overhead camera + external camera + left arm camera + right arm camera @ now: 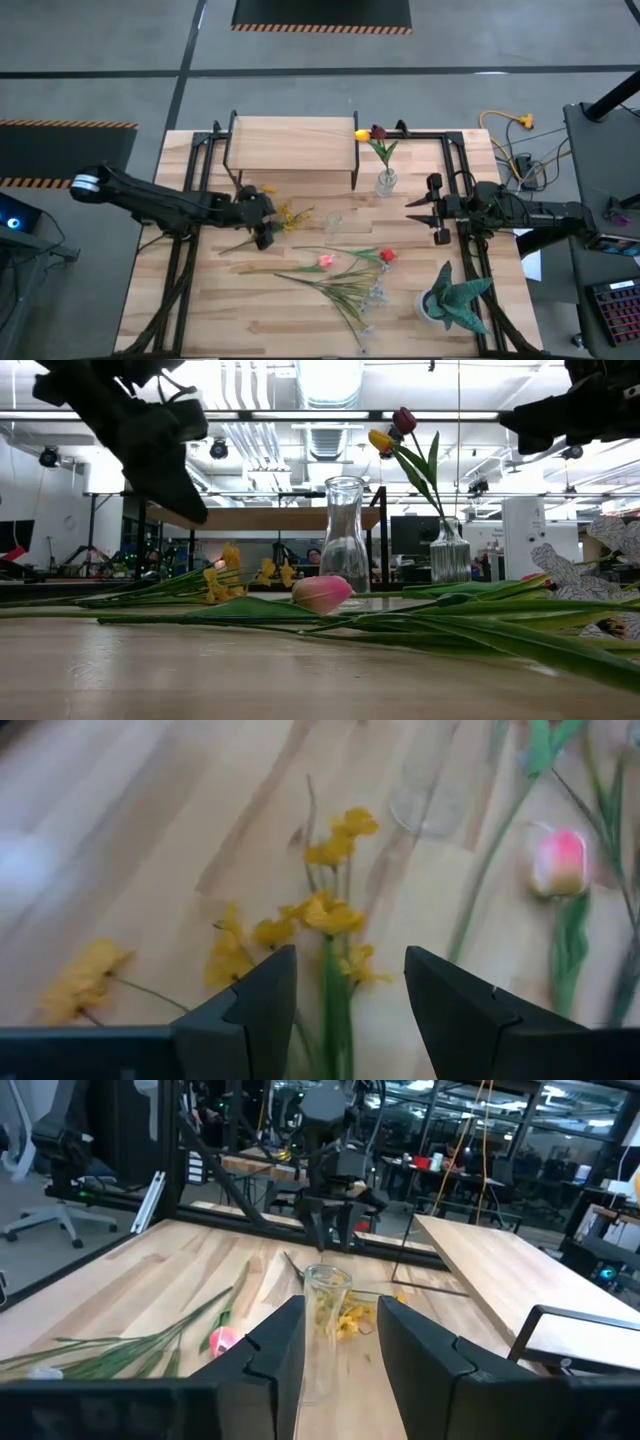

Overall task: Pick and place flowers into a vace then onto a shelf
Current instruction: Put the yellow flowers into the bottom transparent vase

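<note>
Above the yellow flower sprig (325, 915), the left gripper (345, 995) hovers, jaws parted, poised to descend and grasp the stem.

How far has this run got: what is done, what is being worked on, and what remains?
Done: a yellow and a dark red flower stand in a vase on the table beside the shelf, not on it. In hand: the left claw, open, hovers over the yellow flowers. The right claw waits open. Left: the empty vase, the pink flower, the red flower, and shelving.
</note>
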Controlling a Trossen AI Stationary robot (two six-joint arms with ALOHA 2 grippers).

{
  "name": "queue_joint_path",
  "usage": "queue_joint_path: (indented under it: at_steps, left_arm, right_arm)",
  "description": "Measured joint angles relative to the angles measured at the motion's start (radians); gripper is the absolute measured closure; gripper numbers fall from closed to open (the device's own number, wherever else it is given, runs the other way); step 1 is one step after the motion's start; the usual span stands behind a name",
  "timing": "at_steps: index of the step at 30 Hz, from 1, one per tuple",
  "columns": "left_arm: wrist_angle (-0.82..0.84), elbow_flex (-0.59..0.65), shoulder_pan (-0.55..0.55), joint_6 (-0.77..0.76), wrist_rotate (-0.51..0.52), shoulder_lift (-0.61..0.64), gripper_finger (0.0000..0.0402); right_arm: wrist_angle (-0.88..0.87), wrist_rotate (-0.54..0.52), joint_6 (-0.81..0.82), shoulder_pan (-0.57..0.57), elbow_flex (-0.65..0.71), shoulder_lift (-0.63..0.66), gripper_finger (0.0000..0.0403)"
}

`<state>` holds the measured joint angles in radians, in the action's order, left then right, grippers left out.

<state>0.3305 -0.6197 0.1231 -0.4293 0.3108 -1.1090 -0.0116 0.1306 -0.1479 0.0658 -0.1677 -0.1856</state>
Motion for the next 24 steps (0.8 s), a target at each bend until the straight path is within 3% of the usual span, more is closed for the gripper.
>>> queue_joint_path:
  at_steps: [9,16,24]
  left_arm:
    - [-0.005,-0.023,0.000,-0.013,-0.021,-0.158,0.0198]
    - [0.033,-0.045,0.000,-0.023,-0.026,-0.181,0.0159]
    - [0.341,-0.195,0.001,-0.101,-0.090,-0.180,0.0153]
  right_arm:
    - [0.002,-0.002,-0.036,0.000,0.000,0.001,0.0298]
    - [0.002,-0.002,-0.053,0.000,0.000,0.001,0.0305]
    - [0.002,-0.002,-0.054,0.000,0.000,0.000,0.0306]
